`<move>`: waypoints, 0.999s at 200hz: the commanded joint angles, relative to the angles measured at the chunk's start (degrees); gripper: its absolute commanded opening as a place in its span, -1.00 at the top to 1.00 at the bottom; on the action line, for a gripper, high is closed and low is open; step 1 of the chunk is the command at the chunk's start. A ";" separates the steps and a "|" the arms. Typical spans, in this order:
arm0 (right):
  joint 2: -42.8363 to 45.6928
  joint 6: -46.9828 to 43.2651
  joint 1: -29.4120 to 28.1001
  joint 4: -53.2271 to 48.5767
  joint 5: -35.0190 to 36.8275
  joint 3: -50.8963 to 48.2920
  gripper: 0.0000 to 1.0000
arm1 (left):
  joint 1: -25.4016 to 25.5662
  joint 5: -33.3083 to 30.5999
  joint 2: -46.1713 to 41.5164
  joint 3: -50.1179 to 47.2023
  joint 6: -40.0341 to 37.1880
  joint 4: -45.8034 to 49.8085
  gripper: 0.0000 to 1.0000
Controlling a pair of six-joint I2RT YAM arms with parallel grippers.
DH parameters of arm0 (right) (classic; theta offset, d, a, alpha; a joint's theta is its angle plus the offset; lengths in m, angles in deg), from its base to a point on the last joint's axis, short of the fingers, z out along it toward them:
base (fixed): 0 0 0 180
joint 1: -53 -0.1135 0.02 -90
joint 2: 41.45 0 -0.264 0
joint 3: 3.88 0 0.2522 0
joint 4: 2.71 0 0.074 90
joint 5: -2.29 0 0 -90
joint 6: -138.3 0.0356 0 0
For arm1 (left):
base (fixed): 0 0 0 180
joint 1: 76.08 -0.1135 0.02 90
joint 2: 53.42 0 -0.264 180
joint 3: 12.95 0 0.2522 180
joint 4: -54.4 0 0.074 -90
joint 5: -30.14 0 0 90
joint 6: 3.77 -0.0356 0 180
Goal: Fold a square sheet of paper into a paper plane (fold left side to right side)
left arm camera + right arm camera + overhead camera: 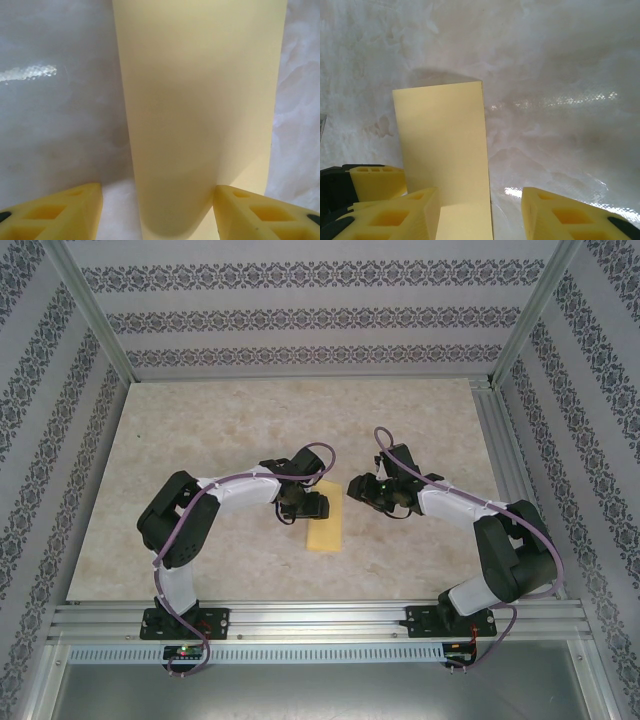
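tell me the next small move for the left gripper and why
Probably lower the left gripper and press along the square sheet of paper to sharpen its crease. The paper already lies as a narrow rectangle on the table, the open left gripper straddles its left edge, and the right gripper, also open, sits beside it.

The sheet of paper (324,535) lies on the desk (200,430), near its middle. The left end effector (312,510) sits over the sheet's far left part, one finger on either side of the sheet's left edge. The right end effector (355,487) sits just right of the sheet's far end.
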 commanded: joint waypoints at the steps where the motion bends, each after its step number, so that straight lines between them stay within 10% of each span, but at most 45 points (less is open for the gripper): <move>1: -0.38 0.50 -0.70 1.16 -0.34 -0.35 0.07 | 0.67 -1.09 1.11 0.85 0.15 1.06 -0.23; 200: -2.07 2.53 -2.92 3.32 -1.12 0.29 0.19 | 0.67 -1.62 0.76 -0.78 0.22 0.84 -0.21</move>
